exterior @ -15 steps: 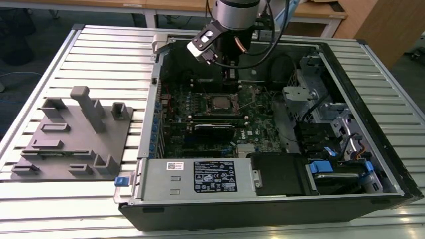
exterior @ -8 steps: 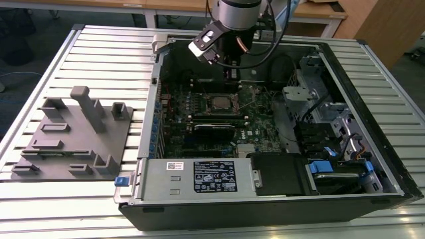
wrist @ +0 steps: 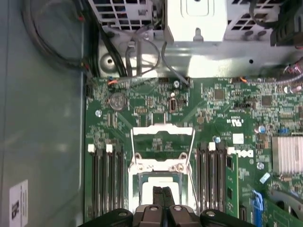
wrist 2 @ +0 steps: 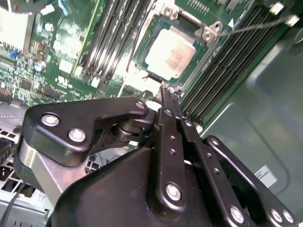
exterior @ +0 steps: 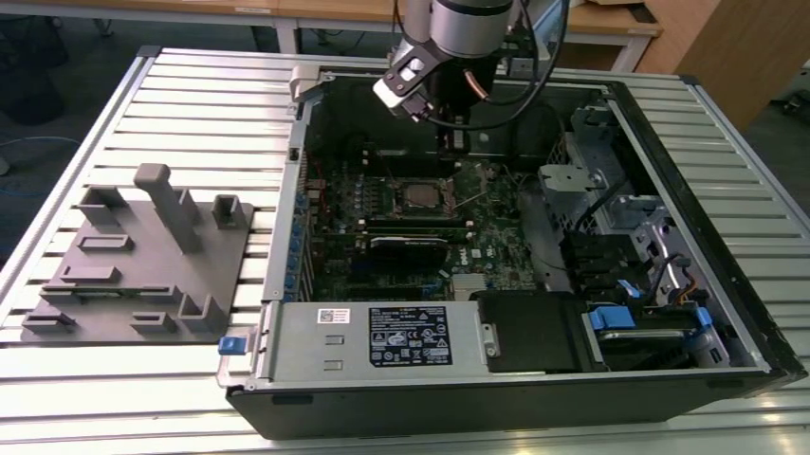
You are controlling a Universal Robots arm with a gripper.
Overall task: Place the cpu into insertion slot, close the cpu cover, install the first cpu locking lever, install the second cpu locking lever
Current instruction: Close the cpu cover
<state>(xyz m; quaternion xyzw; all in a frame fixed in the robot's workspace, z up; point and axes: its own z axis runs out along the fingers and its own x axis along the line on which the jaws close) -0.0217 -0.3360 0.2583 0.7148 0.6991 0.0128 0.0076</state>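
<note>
Slatted metal table (exterior: 190, 85) was seen carrying an open computer case (exterior: 532, 408). The cpu (wrist 2: 170, 52) was seated in the insertion slot (wrist 2: 204, 53), the cpu cover (wrist: 162, 128) raised. The gripper (wrist 2: 168, 92), its 2 fingers pressed together and empty, was poised beside the slot. The cpu was judged light, stiff and fragile, best held by its edges.

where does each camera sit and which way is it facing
Exterior view: off the arm, high up, looking down into the open computer case; arm and gripper reach in at the far side.
First wrist view: on the wrist, facing the motherboard past the shut fingertips.
Second wrist view: on the wrist, looking along the gripper.
Both wrist views share the cpu.
</note>
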